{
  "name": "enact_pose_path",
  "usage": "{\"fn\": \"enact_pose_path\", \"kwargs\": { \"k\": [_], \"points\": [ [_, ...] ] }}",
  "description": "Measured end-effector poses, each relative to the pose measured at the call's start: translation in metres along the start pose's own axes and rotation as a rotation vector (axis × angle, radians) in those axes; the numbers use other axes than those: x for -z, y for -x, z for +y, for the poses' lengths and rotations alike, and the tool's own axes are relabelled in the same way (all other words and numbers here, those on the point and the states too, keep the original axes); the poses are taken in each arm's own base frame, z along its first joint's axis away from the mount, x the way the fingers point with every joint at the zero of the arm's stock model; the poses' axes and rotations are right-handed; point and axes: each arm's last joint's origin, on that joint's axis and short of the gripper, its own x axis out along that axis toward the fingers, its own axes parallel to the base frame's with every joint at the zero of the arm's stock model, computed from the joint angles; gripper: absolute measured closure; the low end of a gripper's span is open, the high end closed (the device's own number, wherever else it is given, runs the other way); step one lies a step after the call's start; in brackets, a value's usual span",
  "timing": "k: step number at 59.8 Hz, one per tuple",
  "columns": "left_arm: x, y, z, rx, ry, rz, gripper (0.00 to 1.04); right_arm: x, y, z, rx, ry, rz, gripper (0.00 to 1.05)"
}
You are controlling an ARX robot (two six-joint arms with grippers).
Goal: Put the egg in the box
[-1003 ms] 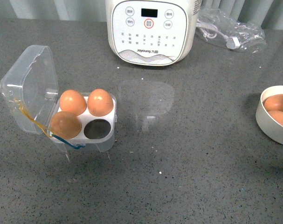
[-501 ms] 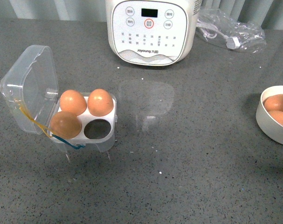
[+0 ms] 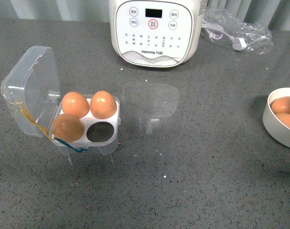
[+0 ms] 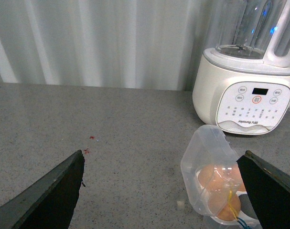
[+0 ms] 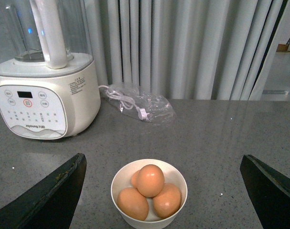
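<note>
The clear plastic box (image 3: 44, 102) stands open at the left of the front view, lid tilted back. Its white tray holds three brown eggs (image 3: 75, 104) and one cell (image 3: 100, 132) is empty at the near right. The box also shows in the left wrist view (image 4: 207, 162). Several more eggs lie in a round white bowl (image 5: 176, 177); the topmost egg (image 5: 150, 180) rests on the others. My right gripper (image 5: 164, 191) is open, above and short of the bowl. My left gripper (image 4: 164, 191) is open, well short of the box. Neither gripper shows in the front view.
A white blender base (image 3: 155, 31) stands at the back centre. A clear bag with a cable (image 3: 235, 31) lies at the back right. The bowl (image 3: 271, 125) sits at the right edge of the front view. The grey countertop (image 3: 192, 167) lies between box and bowl.
</note>
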Motion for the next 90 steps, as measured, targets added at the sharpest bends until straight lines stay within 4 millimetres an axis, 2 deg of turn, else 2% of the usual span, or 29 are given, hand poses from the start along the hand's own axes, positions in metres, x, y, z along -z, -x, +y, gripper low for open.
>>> {"fn": "enact_pose_path", "kwargs": {
  "k": [47, 51, 55, 60, 75, 90],
  "points": [
    [0.000, 0.000, 0.000, 0.000, 0.000, 0.000, 0.07, 0.000, 0.000, 0.000, 0.002, 0.001, 0.003, 0.07],
    [0.000, 0.000, 0.000, 0.000, 0.000, 0.000, 0.07, 0.000, 0.000, 0.000, 0.039, 0.028, 0.140, 0.07],
    [0.000, 0.000, 0.000, 0.000, 0.000, 0.000, 0.07, 0.004, -0.007, 0.000, 0.046, 0.048, 0.283, 0.07],
    [0.000, 0.000, 0.000, 0.000, 0.000, 0.000, 0.07, 0.009, -0.018, 0.001, 0.038, 0.050, 0.344, 0.07],
    [0.000, 0.000, 0.000, 0.000, 0.000, 0.000, 0.07, 0.007, -0.062, 0.003, 0.002, 0.047, 0.374, 0.07],
    [0.000, 0.000, 0.000, 0.000, 0.000, 0.000, 0.07, 0.015, -0.088, -0.002, 0.014, 0.057, 0.427, 0.07]
  ]
}}
